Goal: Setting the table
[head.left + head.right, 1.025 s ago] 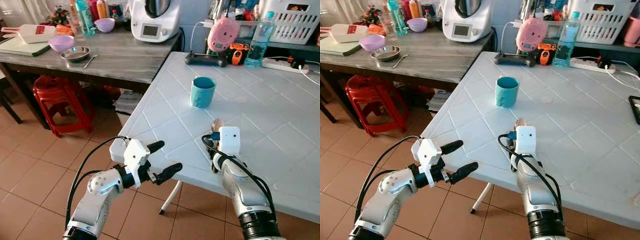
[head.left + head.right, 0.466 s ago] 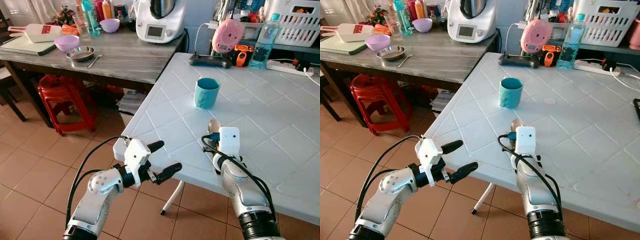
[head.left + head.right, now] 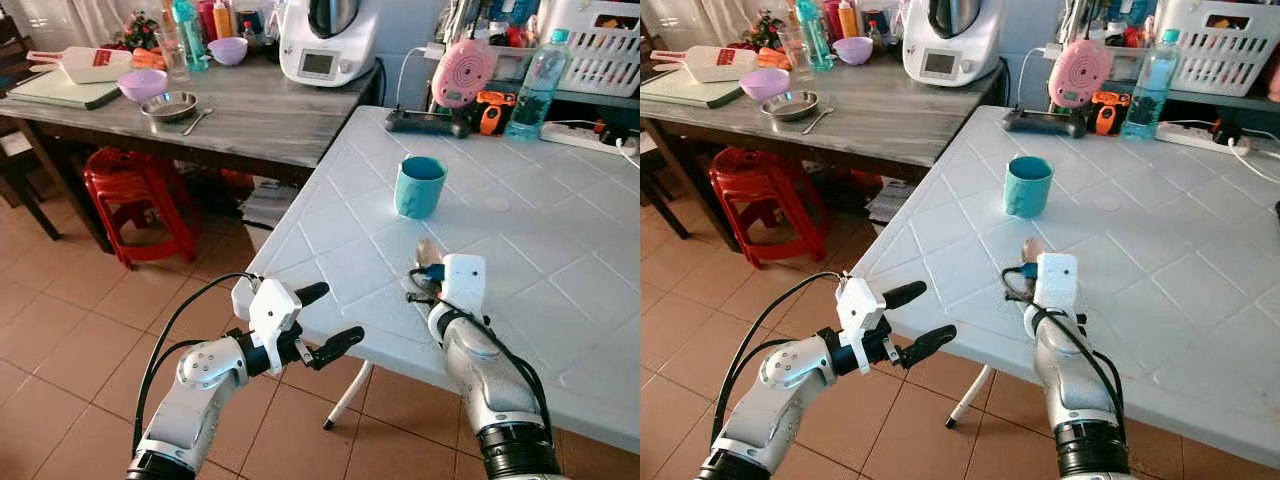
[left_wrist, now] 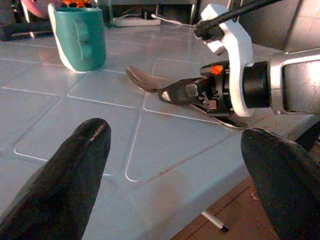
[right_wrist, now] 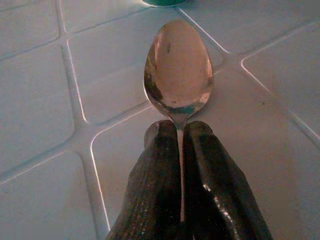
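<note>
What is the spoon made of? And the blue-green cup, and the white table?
The spoon looks like polished metal: its bowl mirrors the light. The cup is matte teal, probably plastic, possibly ceramic. The table looks like moulded white plastic, with a grooved diamond pattern and rounded edge.

My right gripper [image 5: 181,150]: matt black fingers with a finely ribbed, rubbery-looking surface, pinched on the spoon [image 5: 178,67], which is polished metal, its bowl mirror-bright. My left gripper [image 3: 328,322]: smooth matt black fingers on a white plastic mount. My arms: brushed silver metal. Table [image 3: 560,250]: white plastic, smooth with a slight sheen, moulded in a grid of shallow grooves. Cup [image 3: 419,186]: teal, smooth, faintly glossy. Bench [image 3: 260,115]: grey wood, grain showing. Bowl [image 3: 168,105]: shiny steel. Stool [image 3: 130,195]: glossy red plastic. Floor [image 3: 60,300]: matt terracotta tiles.
</note>
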{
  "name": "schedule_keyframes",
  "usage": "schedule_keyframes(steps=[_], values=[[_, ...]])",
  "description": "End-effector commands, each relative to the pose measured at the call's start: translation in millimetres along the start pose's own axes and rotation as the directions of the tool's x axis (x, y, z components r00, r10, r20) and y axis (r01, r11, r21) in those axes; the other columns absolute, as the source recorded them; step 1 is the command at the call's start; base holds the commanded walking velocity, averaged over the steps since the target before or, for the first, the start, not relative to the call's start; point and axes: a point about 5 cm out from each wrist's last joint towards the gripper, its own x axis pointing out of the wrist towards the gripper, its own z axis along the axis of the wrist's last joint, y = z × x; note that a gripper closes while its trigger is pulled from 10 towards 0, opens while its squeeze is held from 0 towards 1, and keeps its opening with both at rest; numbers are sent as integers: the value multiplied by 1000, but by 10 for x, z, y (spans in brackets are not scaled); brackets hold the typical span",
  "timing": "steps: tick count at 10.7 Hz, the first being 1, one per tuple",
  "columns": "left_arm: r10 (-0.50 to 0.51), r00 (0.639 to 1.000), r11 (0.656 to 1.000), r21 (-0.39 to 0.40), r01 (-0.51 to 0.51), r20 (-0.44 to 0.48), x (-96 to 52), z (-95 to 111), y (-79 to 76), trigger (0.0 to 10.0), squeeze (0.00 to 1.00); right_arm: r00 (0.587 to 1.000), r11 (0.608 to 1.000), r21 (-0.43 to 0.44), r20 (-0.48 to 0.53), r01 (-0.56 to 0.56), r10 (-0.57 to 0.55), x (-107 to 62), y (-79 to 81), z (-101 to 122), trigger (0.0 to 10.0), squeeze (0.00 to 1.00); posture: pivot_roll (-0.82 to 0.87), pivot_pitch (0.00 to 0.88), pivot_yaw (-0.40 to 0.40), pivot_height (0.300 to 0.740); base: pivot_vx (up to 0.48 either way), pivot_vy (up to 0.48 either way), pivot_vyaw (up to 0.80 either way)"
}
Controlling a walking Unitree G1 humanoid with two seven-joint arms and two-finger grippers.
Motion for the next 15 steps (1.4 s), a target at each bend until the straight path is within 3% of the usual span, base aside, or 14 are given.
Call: schedule_keyframes(steps=[1,2,3,4,6,8,15], values=[[0,1000,1000,16,0,-3,2,13,12,10000,0,998,998,20,-39,51,-50,-18,-92,-59,0,0,10,46,46,740,0,0,0],[44,999,999,2,-44,6,-10,14,50,10000,0,998,996,55,21,64,-66,-48,-112,73,0,0,11,46,42,740,0,0,0],[154,988,988,-13,-154,6,-12,13,147,10000,0,993,995,73,87,75,-81,-92,-129,178,6196,0,12,47,38,740,0,0,0],[307,952,952,-32,-306,23,-26,38,297,10000,0,984,995,62,158,77,-86,-154,-138,262,10000,0,12,47,38,740,0,0,0],[477,877,878,-80,-472,56,-75,93,500,10000,0,961,996,32,262,83,-88,-282,-119,347,10000,0,2,46,33,740,0,0,0],[562,823,825,-129,-550,84,-102,133,600,10000,0,938,995,24,334,94,-97,-394,-101,389,10000,0,-5,46,30,740,0,0,0],[556,826,828,-148,-541,92,-27,134,566,10000,0,930,996,22,354,92,-94,-437,-101,373,10000,0,-4,45,28,740,0,273,-687]])
